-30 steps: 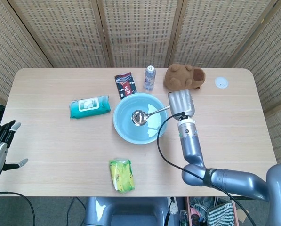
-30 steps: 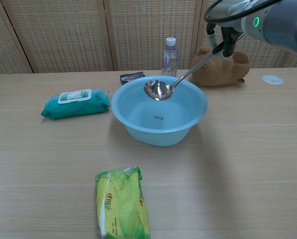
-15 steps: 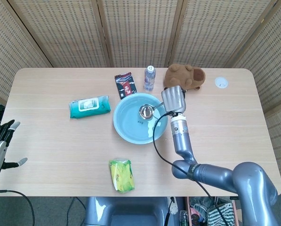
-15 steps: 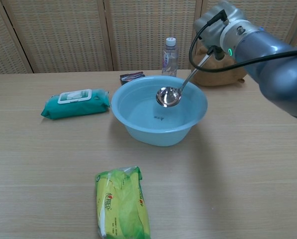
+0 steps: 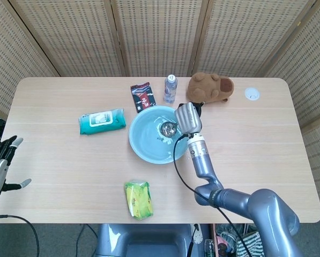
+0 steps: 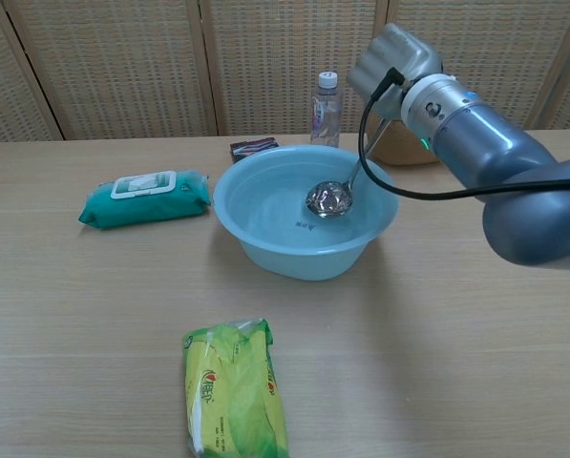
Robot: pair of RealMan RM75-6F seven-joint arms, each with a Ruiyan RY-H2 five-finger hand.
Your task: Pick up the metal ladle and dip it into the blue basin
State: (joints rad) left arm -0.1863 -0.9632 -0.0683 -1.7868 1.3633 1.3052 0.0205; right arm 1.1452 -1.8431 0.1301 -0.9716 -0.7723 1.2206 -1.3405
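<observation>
The blue basin (image 5: pixel 149 152) (image 6: pixel 265 243) sits mid-table. The metal ladle (image 5: pixel 168 128) (image 6: pixel 329 199) hangs inside it, bowl down near the right inner wall, its handle rising to my right hand (image 5: pixel 186 116) (image 6: pixel 390 62), which grips the handle's top over the basin's right rim. My left hand (image 5: pixel 0 160) hangs off the table's left edge, fingers apart and holding nothing; the chest view does not show it.
A teal wipes pack (image 5: pixel 101 121) (image 6: pixel 146 197) lies left of the basin. Behind it are a dark snack packet (image 5: pixel 142 95), a water bottle (image 5: pixel 171 88) (image 6: pixel 327 108) and a brown plush toy (image 5: pixel 210 87). A green packet (image 5: pixel 138 199) (image 6: pixel 233 391) lies in front; a white disc (image 5: pixel 251 94) sits far right.
My right hand has moved left and lower over the basin's right rim. The ladle's handle has swung steeper and its bowl has sunk from rim height down inside the basin.
</observation>
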